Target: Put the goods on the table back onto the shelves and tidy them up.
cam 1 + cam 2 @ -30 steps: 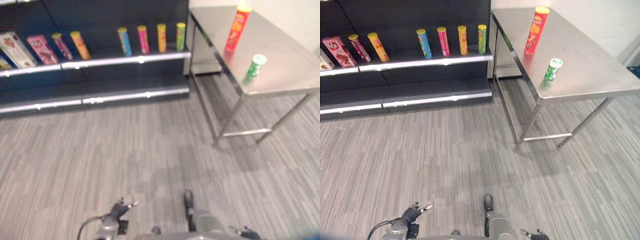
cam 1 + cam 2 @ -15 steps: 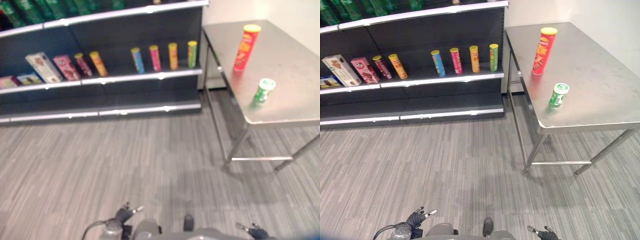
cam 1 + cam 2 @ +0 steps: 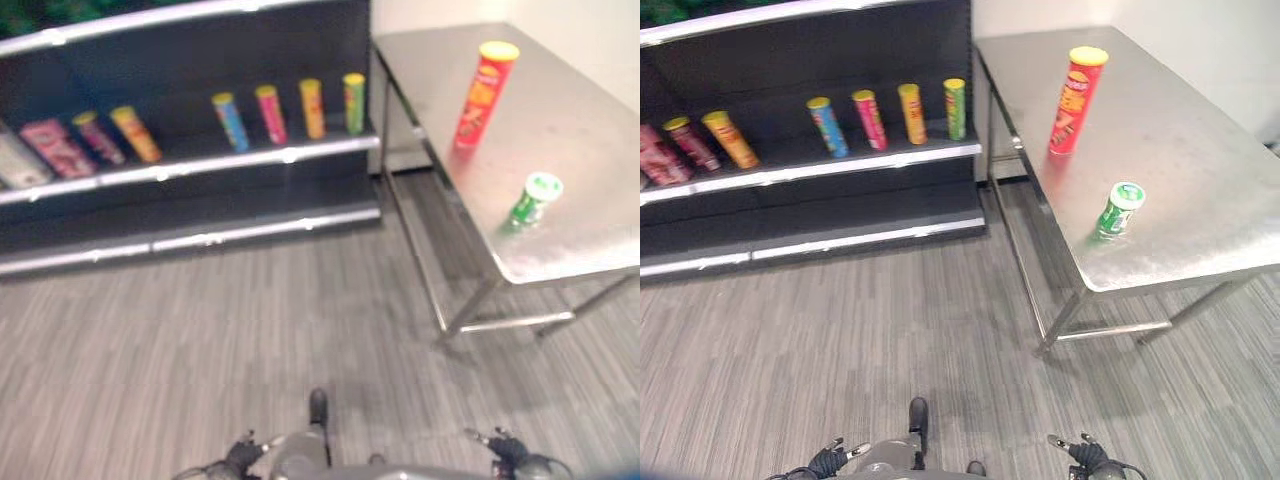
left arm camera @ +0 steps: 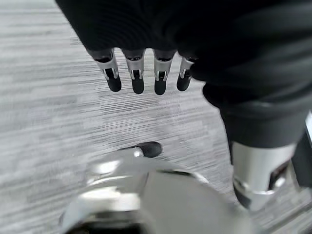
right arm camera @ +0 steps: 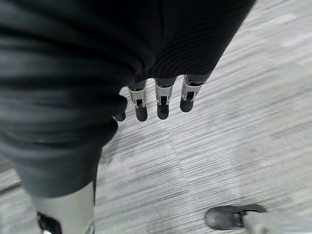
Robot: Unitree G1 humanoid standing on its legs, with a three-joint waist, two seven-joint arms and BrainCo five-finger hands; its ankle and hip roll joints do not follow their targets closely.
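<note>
A tall red tube can (image 3: 1076,100) with a yellow lid stands upright on the steel table (image 3: 1200,150) at the right. Nearer the table's front edge stands a short green can (image 3: 1117,211) with a white lid. The dark shelf unit (image 3: 820,170) at the back left carries several upright tube cans (image 3: 870,119) in blue, pink, yellow and green, plus orange and red ones further left. My left hand (image 3: 830,462) hangs low at the bottom of the eye views, open and empty. My right hand (image 3: 1087,456) hangs low at the bottom right, fingers (image 5: 163,103) straight, holding nothing.
Pink boxes (image 3: 55,146) lean on the shelf's left part. A lower shelf board (image 3: 840,235) lies bare above the grey plank floor (image 3: 840,350). The table's steel legs (image 3: 1060,320) stand between me and the wall at the right.
The whole picture has shifted, so the camera moved: shelf and table now sit lower and nearer. Both hands stay low and open.
</note>
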